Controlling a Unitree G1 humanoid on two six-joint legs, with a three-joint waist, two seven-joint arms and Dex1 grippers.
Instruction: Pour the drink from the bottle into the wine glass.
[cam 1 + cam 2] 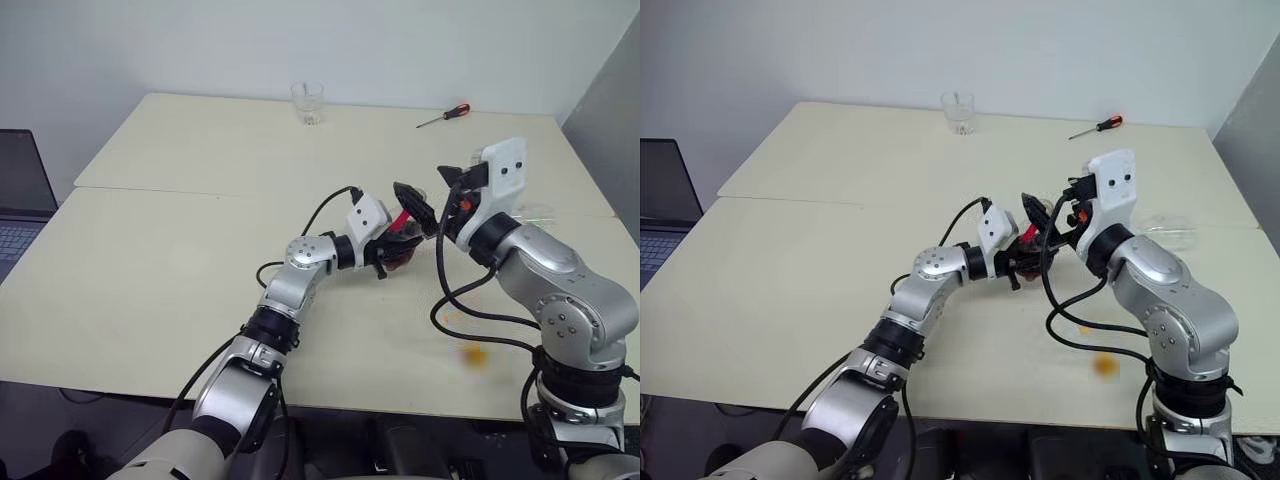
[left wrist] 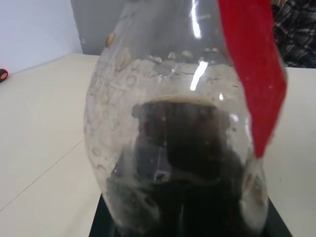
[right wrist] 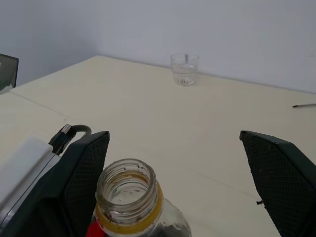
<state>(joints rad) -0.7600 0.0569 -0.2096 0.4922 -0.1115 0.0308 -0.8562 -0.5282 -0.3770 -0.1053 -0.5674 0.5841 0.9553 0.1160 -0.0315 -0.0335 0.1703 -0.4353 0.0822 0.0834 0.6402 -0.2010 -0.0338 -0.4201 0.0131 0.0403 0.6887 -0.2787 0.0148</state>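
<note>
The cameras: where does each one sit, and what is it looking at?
Left and right eye views: on the head, looking down over both arms at the table.
Left wrist view: on the left hand, pressed up against the bottle.
Right wrist view: on the right hand, between open fingers, over the uncapped bottle toward the tumbler.
Shared: bottle.

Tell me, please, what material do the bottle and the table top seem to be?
The bottle: probably clear glossy plastic, as it shows a moulded screw thread, bright highlights, and drops clinging inside. The table top: apparently matte cream laminate or painted board, smooth, without wood grain or glare.
</note>
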